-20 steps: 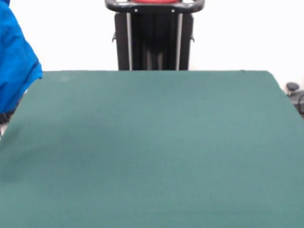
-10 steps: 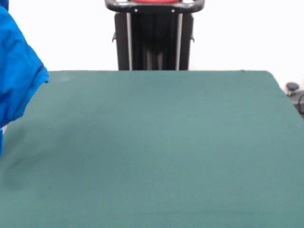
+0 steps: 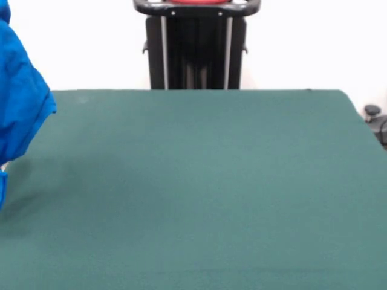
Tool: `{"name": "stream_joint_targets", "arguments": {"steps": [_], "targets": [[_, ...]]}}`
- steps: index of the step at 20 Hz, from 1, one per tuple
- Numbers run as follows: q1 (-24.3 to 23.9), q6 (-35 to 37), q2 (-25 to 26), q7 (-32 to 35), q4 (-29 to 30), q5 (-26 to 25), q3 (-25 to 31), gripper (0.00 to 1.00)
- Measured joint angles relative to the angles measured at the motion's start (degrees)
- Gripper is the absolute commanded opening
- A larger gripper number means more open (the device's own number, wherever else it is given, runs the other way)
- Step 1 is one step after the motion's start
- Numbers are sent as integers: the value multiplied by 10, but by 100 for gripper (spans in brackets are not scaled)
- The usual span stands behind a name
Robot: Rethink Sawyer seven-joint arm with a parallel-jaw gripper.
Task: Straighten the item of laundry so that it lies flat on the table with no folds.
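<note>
White wall is seen behind, w/ the dark green felt table [image 3: 205, 193] filling most of the front view. Taking the table as landmark: at its left edge, a bright blue T-shirt [image 3: 18, 109] is seen bunched and hanging, cut off by the picture's left side, its lower part over the table's left margin; whether it touches the felt cannot be told. No print is visible on it, only creased blue fabric. Behind the table's far edge, about centre, the black robot pedestal [image 3: 196, 51] is seen upright, w/ a red strip at its top. Off the table's far right corner, a small dark knob-like item [image 3: 372, 112] is partly shown. Claw state: none in view, so cannot be told.
</note>
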Motion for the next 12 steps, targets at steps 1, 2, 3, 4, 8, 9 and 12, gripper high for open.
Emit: {"name": "stream_joint_targets", "arguments": {"steps": [1, 2, 3, 4, 8, 9, 12], "targets": [[-4, -1, 0, 0, 2, -4, 4, 0], [-5, -1, 0, 0, 2, -6, 6, 0], [-10, -1, 1, 0, 4, -13, 9, 0], [-12, -1, 1, 0, 5, -17, 11, 0], [-27, -4, 4, 0, 8, -32, 28, 0], [-30, -5, 6, 0, 8, -35, 30, 0], [-44, -9, 18, 0, 8, -47, 40, 0]]}}
